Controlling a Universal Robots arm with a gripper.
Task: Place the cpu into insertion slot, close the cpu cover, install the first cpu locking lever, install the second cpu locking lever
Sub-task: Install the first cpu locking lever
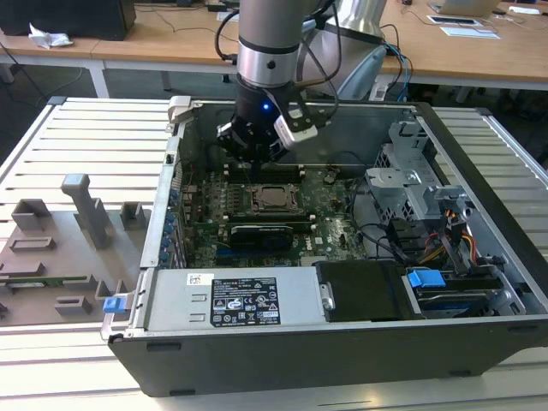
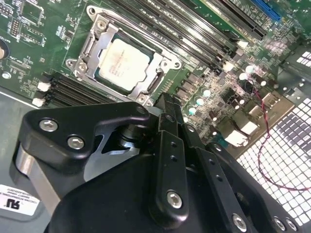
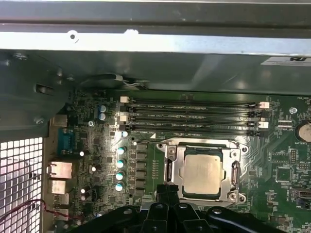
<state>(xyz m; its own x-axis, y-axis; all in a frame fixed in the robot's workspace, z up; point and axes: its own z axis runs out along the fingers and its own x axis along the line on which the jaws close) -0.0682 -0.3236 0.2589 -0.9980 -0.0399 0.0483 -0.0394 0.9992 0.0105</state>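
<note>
Hovers with gripper (image 1: 257, 161) pinched shut, empty, at eleven o'clock of the cpu (image 1: 272, 199) in the exterior view, seated in the insertion slot (image 2: 91, 46) under the lowered cpu cover (image 3: 199, 149); likely at lever locking, demanding a precise press.

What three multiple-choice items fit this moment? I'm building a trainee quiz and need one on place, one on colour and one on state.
1. Where is the cpu?
A. in the insertion slot
B. on a memory slot
C. outside the case

2. What colour is the circuit board?
A. red
B. white
C. green

3. How does the cpu cover sit?
A. standing upright
B. lying flat around the chip
C. taken off

Key:
1. A, the chip sits square inside the socket's metal surround.
2. C, the board is green in both wrist views.
3. B, the silver frame lies flat around the chip's edges.
</note>
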